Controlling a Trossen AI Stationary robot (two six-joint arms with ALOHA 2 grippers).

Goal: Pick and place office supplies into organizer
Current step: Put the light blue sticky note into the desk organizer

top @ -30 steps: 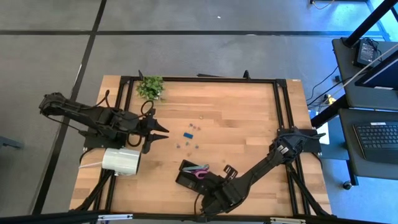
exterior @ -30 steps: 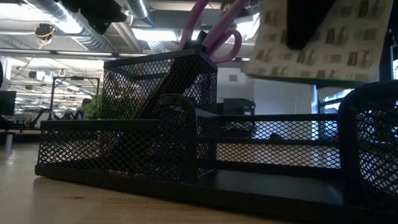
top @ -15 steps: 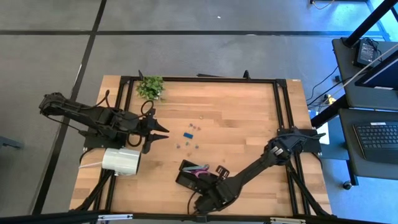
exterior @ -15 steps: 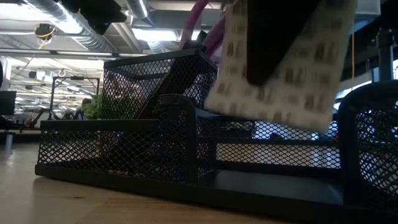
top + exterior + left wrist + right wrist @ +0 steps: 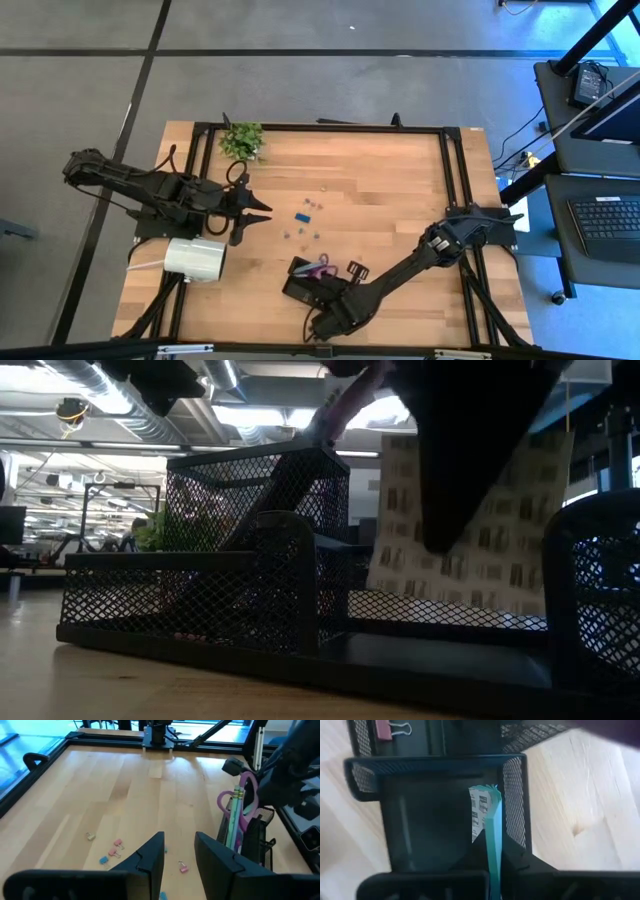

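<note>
a: going from the left, what's the picture?

b: the left gripper point(image 5: 262, 214) hangs over the table beside the big white roll point(image 5: 194, 257), its fingers apart with nothing between them. it looks to be waiting.

a: and in the middle?

b: loose clips point(image 5: 305, 213) lie scattered on the bare wood, well apart from the organizer point(image 5: 298, 281). the left wrist view shows several of them, pink and blue. none of them is put away yet.

a: then the organizer itself?

b: it sits near the front edge. purple scissors point(image 5: 246, 795) and a few pens point(image 5: 235, 815) already stand upright in its tall cup, and one pink clip point(image 5: 383, 728) lies in a compartment.

a: the right side?

b: the right gripper point(image 5: 492, 855) is clamped on the sticky-note pad point(image 5: 486, 817), holding it on edge just above an open compartment. in the low view the pad hangs behind the mesh wall, not yet let go.

a: so how far along?

b: i'd say past halfway: the pad is nearly placed, and the scattered clips remain.
</note>
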